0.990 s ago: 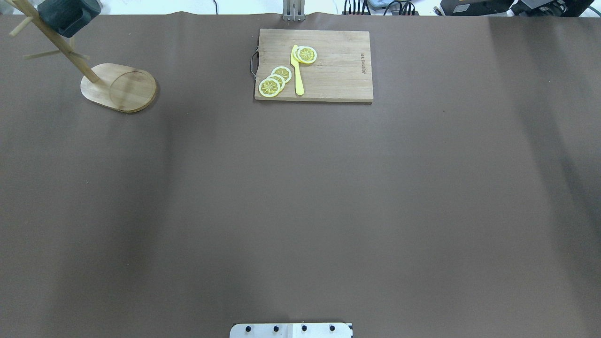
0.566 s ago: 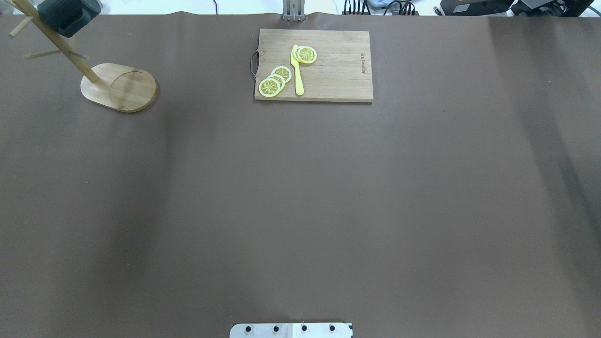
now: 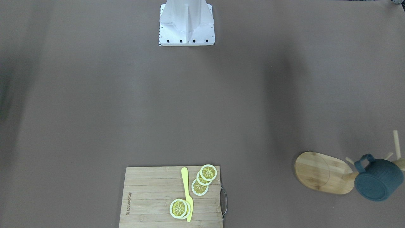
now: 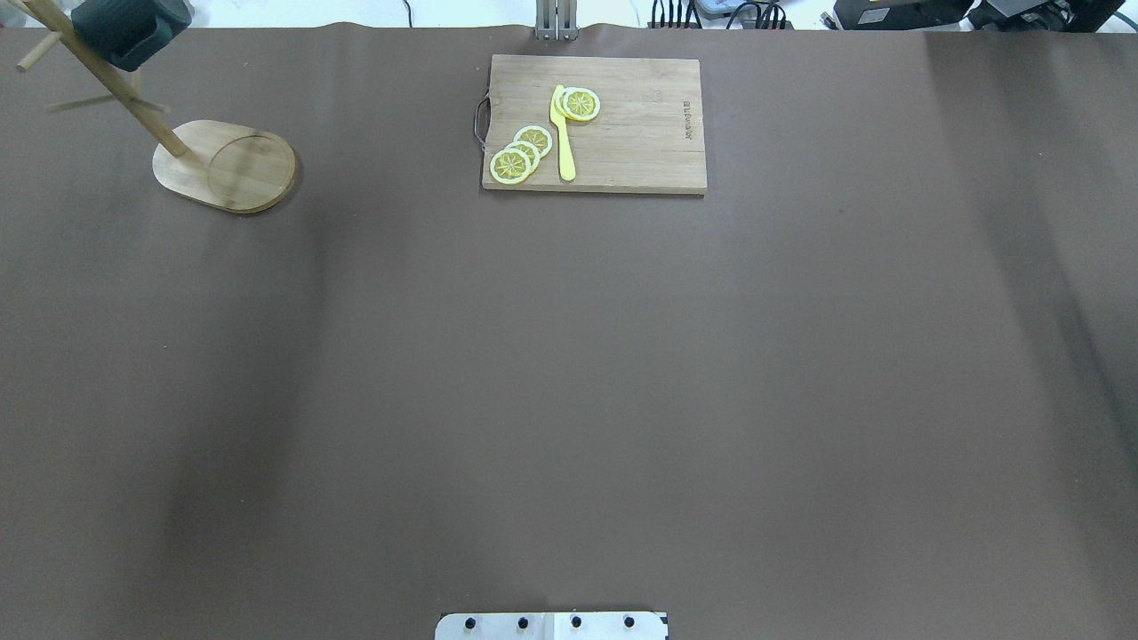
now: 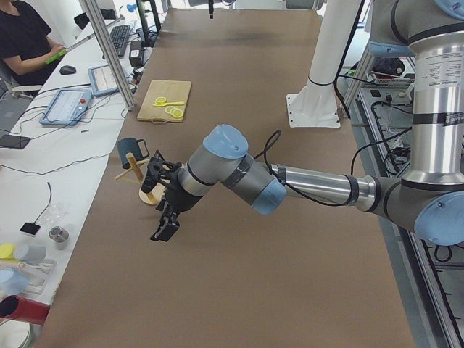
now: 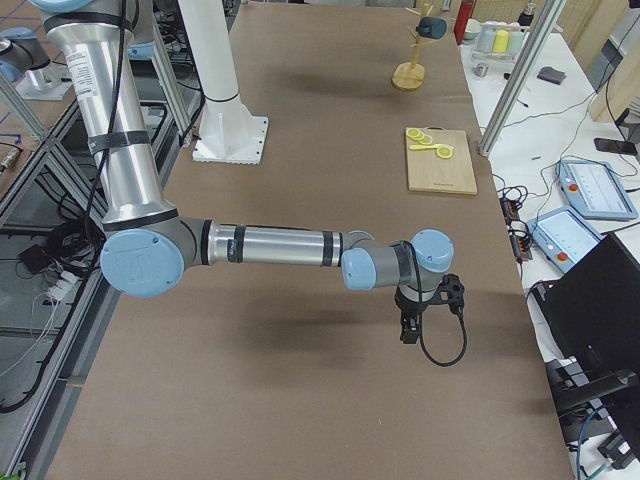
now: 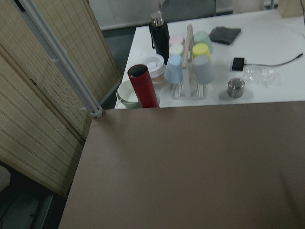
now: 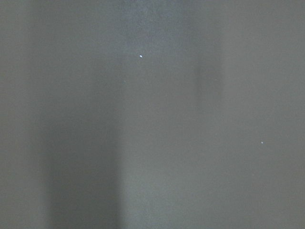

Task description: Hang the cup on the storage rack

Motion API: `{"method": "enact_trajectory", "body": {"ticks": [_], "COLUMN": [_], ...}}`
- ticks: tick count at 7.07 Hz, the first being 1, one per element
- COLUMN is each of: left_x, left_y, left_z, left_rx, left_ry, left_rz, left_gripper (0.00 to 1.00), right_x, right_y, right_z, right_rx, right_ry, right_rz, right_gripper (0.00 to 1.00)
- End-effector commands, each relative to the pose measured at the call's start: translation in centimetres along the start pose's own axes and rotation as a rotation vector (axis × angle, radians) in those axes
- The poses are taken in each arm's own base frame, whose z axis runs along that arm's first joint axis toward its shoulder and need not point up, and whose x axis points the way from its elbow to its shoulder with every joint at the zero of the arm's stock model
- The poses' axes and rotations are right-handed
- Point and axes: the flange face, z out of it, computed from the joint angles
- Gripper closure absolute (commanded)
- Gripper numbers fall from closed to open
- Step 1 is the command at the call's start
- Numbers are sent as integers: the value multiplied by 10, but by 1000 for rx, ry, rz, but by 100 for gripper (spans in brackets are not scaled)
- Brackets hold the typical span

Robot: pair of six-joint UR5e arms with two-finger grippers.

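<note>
The dark blue-grey cup [image 3: 378, 185] hangs by its loop handle on a peg of the wooden storage rack [image 3: 322, 172] at the table's far left corner. Both also show in the overhead view, the cup [image 4: 124, 31] above the rack's oval base [image 4: 227, 169]. In the exterior left view the cup [image 5: 130, 150] hangs on the rack [image 5: 133, 164], and my left gripper [image 5: 162, 232] is just in front of the rack, apart from the cup. My right gripper [image 6: 406, 335] hovers over bare table, far from the rack [image 6: 408, 75]. I cannot tell whether either gripper is open or shut.
A wooden cutting board [image 4: 594, 124] with lemon slices and a yellow knife [image 4: 562, 133] lies at the far middle. The robot base [image 3: 186, 23] stands at the near edge. A side table with cups and a red flask [image 7: 145, 88] lies beyond the table's left end.
The cup has not moved on the rack in the overhead view. Nothing has moved there.
</note>
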Motion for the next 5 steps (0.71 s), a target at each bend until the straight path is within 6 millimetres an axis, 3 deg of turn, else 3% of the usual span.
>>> {"method": "enact_trajectory", "body": {"ticks": [1, 2, 3, 5], "left_x": [11, 27, 49, 37], "left_y": [-13, -13, 4, 28], "left_z": [10, 20, 46, 85], "left_rx": [-212, -316, -404, -463], "left_ry": [45, 46, 51, 44], "left_rz": [-19, -44, -20, -24], "left_gripper": [2, 2, 2, 2], "right_x": [-11, -21, -21, -5], "right_y": [0, 12, 29, 46], "right_z": [-35, -53, -54, -49], "right_rx": [-10, -25, -28, -43], "right_ry": [-29, -32, -40, -101], "right_rz": [43, 65, 67, 99], "right_gripper": [0, 0, 0, 0]}}
